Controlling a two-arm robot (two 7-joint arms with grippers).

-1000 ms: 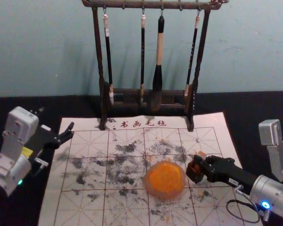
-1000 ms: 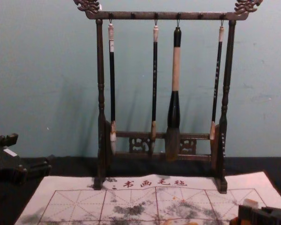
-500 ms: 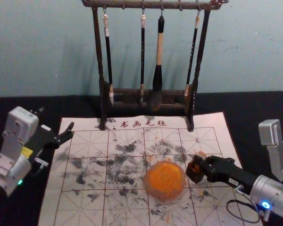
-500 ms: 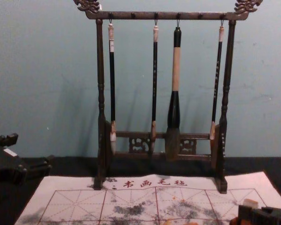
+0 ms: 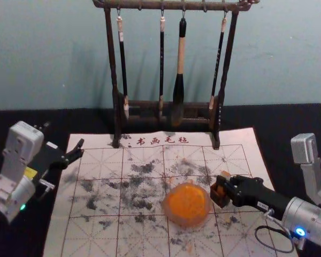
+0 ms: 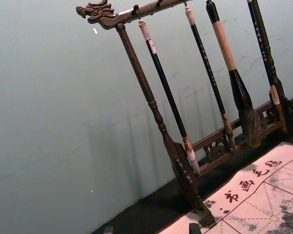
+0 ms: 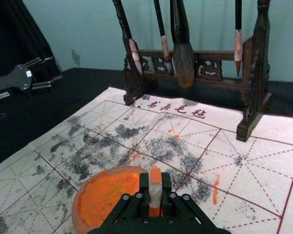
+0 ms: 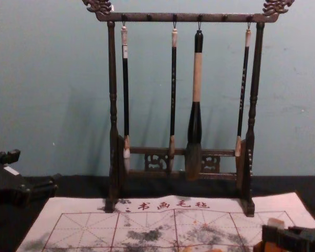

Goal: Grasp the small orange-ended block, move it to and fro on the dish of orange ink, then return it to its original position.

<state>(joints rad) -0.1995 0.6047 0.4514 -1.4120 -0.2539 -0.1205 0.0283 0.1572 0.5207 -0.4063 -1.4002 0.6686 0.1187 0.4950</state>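
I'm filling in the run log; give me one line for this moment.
right gripper: shut on orange-ended block | block: right of ink dish | left gripper: open, left of brush rack

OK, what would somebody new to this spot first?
Likely the dish of bright orange ink on the gridded sheet. Next, the dark rack behind it, hung with four brushes. Then the right gripper, just right of the dish, pinching the small block.
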